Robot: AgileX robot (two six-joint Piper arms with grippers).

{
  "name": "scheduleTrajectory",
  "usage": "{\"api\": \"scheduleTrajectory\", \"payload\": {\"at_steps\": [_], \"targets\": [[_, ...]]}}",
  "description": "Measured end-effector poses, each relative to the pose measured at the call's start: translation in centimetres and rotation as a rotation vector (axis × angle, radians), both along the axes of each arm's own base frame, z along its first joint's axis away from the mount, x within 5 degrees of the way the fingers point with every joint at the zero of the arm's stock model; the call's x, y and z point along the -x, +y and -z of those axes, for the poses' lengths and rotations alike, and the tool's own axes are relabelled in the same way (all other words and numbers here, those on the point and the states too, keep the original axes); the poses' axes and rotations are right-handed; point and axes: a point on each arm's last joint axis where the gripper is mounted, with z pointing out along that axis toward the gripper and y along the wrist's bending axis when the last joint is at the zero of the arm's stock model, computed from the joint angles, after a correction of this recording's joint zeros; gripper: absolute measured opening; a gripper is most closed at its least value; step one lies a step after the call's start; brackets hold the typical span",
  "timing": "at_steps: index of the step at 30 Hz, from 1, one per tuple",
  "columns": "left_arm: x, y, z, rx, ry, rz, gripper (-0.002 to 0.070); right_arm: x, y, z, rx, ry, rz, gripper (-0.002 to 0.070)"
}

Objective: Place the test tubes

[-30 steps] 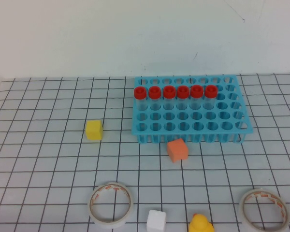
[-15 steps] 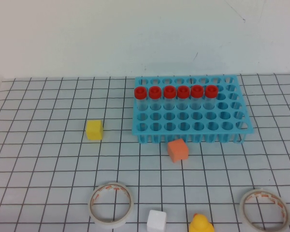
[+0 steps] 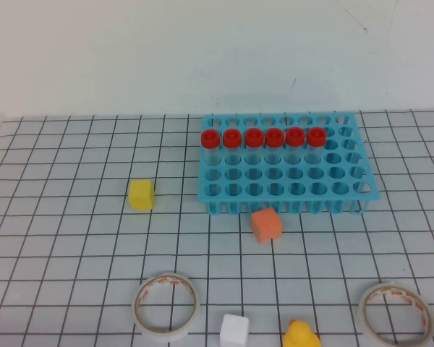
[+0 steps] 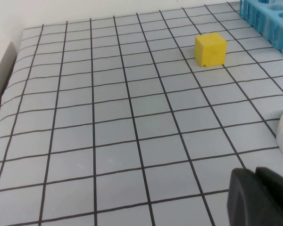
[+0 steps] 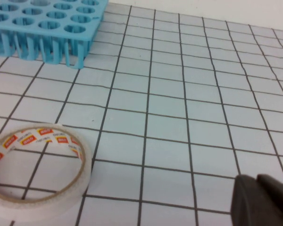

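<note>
**Scene, materials & shapes**
- Table (image 3: 72, 238): flat white surface w/ black square grid.
- Test-tube rack (image 3: 347, 189): blue plastic, rectangular, rows of round holes, thin legs underneath. It stands at the far centre-right of the table.
- Test tubes (image 3: 264, 137): six clear tubes w/ red round caps. You find them upright, side by side in one row near the back of the rack, starting at its left end.
- Yellow cube (image 3: 140, 194): matte, left of the rack and apart from it.
- Orange cube (image 3: 265, 224): matte, just in front of the rack, turned slightly.
- White cube (image 3: 233, 330) and yellow duck (image 3: 301, 335): at the near edge, duck partly cut off.
- Left tape roll (image 3: 166, 334) and right tape roll (image 3: 367, 316): pale rings w/ red-printed inner cores, lying flat, well apart.

**Grippers**
- Left gripper (image 4: 255, 176): black fingers pressed together, holding nothing, above bare grid near the left tape roll.
- Right gripper (image 5: 257, 181): same condition, fingers together, holding nothing, near the right tape roll.

**Change vs. earlier frames**
- None visible: all items sit as they did a second ago.
</note>
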Motion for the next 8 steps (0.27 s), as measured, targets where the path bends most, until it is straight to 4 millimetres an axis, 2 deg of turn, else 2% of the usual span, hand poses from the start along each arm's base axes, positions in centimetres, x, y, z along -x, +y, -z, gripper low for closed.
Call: {"api": "scheduleTrajectory", "payload": {"at_steps": [8], "targets": [[0.00, 0.00, 0.00, 0.000, 0.000, 0.000, 0.0000, 0.00, -0.07, -0.01, 0.000, -0.001, 0.010, -0.0001]]}}
